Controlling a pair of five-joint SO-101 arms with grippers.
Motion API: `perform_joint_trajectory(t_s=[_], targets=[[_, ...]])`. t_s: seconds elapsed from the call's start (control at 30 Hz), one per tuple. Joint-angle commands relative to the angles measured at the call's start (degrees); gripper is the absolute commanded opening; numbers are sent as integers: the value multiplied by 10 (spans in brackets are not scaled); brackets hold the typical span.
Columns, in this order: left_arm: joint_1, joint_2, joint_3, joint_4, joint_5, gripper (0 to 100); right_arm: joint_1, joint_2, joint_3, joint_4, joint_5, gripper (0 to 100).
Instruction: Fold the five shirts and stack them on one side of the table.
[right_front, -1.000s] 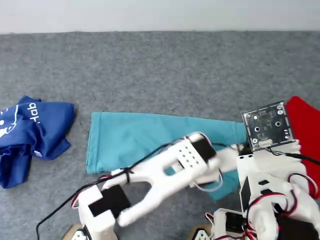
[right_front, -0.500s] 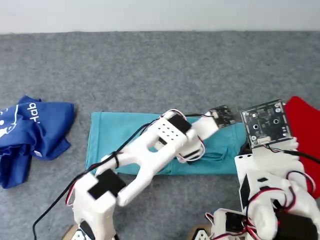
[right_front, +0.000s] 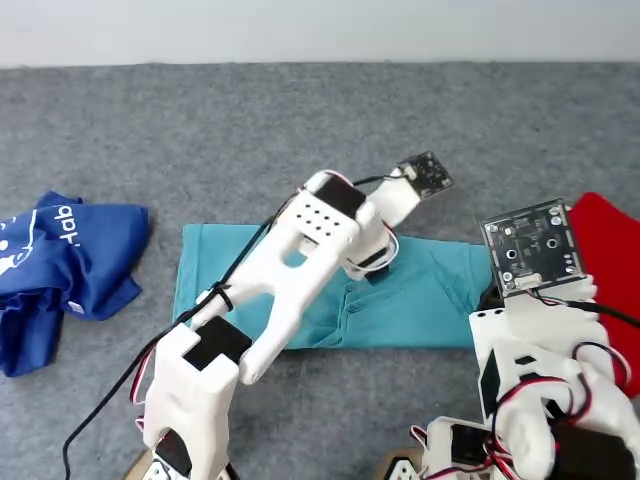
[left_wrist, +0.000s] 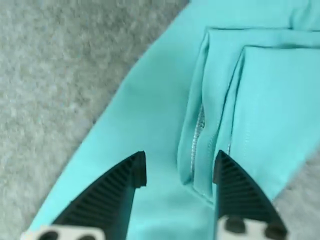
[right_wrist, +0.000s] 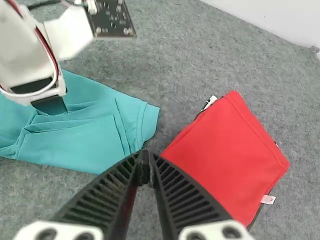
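Left end effector (left_wrist: 179, 161) gapes wide over the teal shirt (right_front: 425, 300). Right end effector (right_wrist: 145, 161) is pinched together, empty. A red shirt (right_front: 612, 258) lies at the table's three o'clock.

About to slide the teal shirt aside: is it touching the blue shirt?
Apart. The high view shows a strip of grey table between the blue shirt and the teal shirt along its nearest edge.

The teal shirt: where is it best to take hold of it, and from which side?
Grip the stitched hem fold of the teal shirt, coming straight down from above with the left gripper open astride it. The cloth lies flat on the table; only this layered edge seems to offer something to pinch.
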Motion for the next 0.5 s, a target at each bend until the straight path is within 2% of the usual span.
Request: perform_joint_trajectory(t_s=[0.0, 0.17, 0.23, 0.33, 0.47], targets=[[1, -11, -38, 55, -2, 221, 7, -2, 1, 22, -3, 10], [38, -18, -34, 132, -3, 172, 7, -2, 1, 22, -3, 10], [48, -18, -25, 139, -3, 143, 7, -2, 1, 22, -3, 10], [45, -17, 23, 89, -3, 134, 7, -2, 1, 22, -3, 10], [12, -17, 129, -33, -4, 135, 7, -2, 1, 22, -2, 10]])
